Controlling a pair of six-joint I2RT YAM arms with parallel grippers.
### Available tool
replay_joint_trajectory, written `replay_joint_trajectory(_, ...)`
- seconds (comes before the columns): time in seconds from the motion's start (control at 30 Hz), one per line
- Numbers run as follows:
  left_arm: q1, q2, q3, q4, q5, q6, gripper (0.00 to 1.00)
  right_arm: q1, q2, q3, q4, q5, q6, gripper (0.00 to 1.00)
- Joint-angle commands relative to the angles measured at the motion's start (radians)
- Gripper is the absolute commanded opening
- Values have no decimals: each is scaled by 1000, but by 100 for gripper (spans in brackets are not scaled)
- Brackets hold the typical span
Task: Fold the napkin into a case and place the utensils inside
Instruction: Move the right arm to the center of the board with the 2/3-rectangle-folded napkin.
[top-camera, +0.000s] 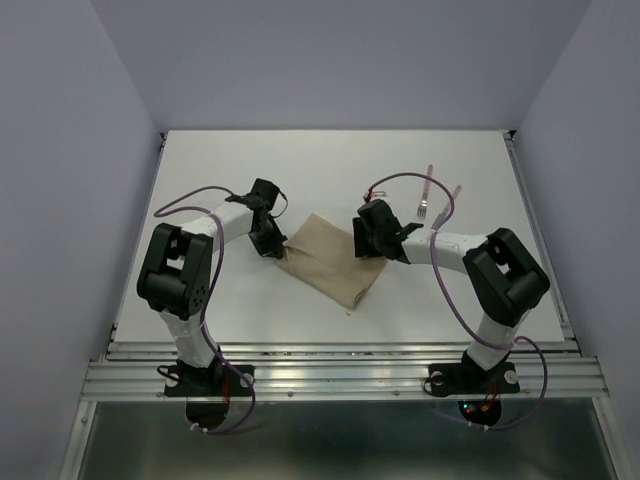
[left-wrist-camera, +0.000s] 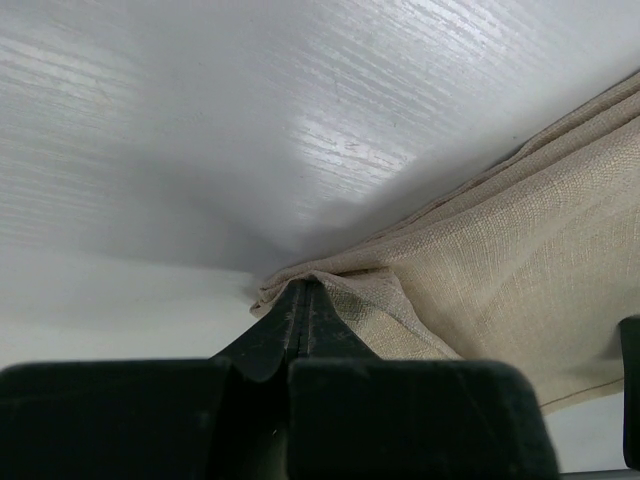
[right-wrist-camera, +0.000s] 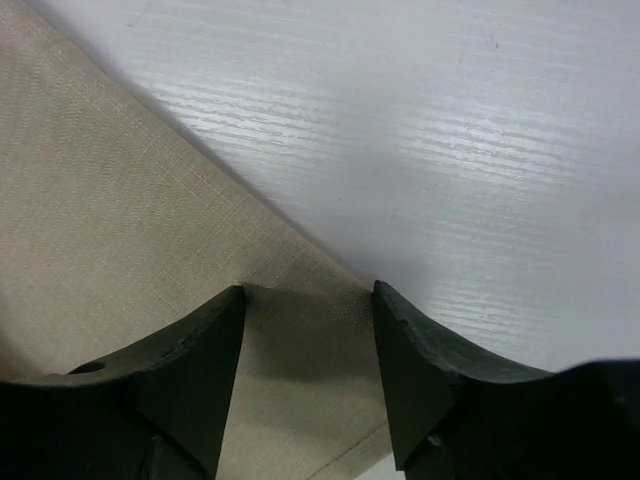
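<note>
Pinching napkin left corner: left gripper, clamped on cloth, likely anchoring fold. Right gripper, jaws apart, straddling right edge, nothing grasped. Utensils far right, waiting.

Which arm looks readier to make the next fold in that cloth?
Probably the left. The left gripper is shut on a corner of the napkin, ready to pull it over. The right gripper hangs open over the napkin's edge, holding nothing.

Lab test cell: white table, bare grey walls, aluminium mounting rail.
</note>
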Motion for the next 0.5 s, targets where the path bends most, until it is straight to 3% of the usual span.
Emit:
replay_joint_trajectory(0.0, -6, 18, 42, -23, -22, 23, 0, 1, 26, 8, 12, 42, -29, 55)
replay_joint_trajectory(0.13, -6, 27, 70, -32, -29, 31, 0, 1, -12, -66, 41, -3, 11, 40)
replay_joint_trajectory(0.47, -17, 70, 123, -46, -34, 46, 0, 49, -124, -213, -3, -29, 287, 39)
